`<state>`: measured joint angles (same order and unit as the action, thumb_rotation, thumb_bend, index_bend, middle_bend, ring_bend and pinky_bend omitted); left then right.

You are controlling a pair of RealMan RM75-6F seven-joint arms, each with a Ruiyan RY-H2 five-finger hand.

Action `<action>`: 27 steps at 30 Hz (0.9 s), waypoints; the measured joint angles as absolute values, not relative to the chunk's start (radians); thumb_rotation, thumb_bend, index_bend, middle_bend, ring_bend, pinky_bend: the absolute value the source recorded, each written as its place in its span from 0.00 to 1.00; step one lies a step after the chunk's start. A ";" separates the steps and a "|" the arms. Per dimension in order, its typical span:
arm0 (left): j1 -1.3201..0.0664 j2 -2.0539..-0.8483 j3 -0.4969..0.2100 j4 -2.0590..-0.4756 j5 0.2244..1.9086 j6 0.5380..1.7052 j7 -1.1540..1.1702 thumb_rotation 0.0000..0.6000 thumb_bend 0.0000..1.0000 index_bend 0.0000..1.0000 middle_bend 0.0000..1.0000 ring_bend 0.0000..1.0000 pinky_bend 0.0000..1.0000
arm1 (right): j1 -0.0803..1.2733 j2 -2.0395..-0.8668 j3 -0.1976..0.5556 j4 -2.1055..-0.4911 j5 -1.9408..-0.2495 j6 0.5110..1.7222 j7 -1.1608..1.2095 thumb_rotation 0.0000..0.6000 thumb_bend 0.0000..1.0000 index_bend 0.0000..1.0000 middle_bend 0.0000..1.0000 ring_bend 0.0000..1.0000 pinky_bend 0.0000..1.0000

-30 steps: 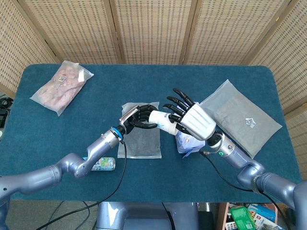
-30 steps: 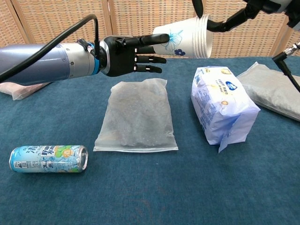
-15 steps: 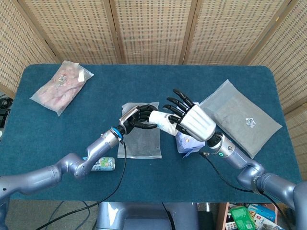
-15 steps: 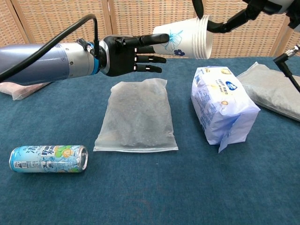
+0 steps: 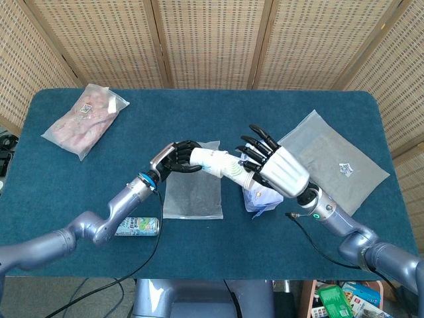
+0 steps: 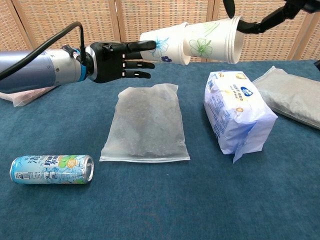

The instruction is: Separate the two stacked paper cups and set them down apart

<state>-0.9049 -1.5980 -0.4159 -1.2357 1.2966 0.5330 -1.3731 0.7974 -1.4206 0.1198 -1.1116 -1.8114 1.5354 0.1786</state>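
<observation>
A white paper cup and a nested stack of white paper cups with floral prints are held on their sides in the air above the table. My left hand (image 5: 173,156) (image 6: 112,61) grips the base end of the blue-flowered cup (image 5: 207,161) (image 6: 164,44). My right hand (image 5: 279,170) holds the green-flowered stack (image 5: 238,171) (image 6: 210,41) by its rim end; the chest view shows only its dark fingers (image 6: 272,17) at the top edge. The cups are drawn out end to end, the green stack's base just at the blue cup's rim.
A clear bag (image 6: 146,127) lies under the cups. A drink can (image 6: 52,169) lies at the front left, a tissue pack (image 6: 237,117) stands right of centre, and a grey pouch (image 5: 331,162) is at the right. A pink packet (image 5: 85,119) sits far left.
The hands have pulled apart: my left hand moved left with the blue-flowered cup, sliding it off the green-flowered stack, which stays in my right hand and has shifted slightly right.
</observation>
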 measured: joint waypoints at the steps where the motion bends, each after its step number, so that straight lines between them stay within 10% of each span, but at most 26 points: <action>1: -0.900 -1.593 -0.414 -1.232 1.300 0.535 -1.381 1.00 0.17 0.49 0.50 0.47 0.49 | 0.794 -1.416 0.117 -1.112 -1.813 1.539 0.177 1.00 0.60 0.67 0.39 0.22 0.11; 13: -0.844 -1.491 -0.367 -1.165 1.374 0.578 -1.404 1.00 0.17 0.49 0.50 0.47 0.49 | 0.748 -1.369 0.071 -1.102 -1.823 1.547 0.176 1.00 0.60 0.67 0.39 0.22 0.11; 27: -0.775 -1.272 -0.209 -1.102 1.503 0.711 -0.821 1.00 0.18 0.49 0.50 0.47 0.49 | 0.793 -1.290 0.006 -1.209 -1.918 1.423 0.111 1.00 0.60 0.67 0.39 0.23 0.15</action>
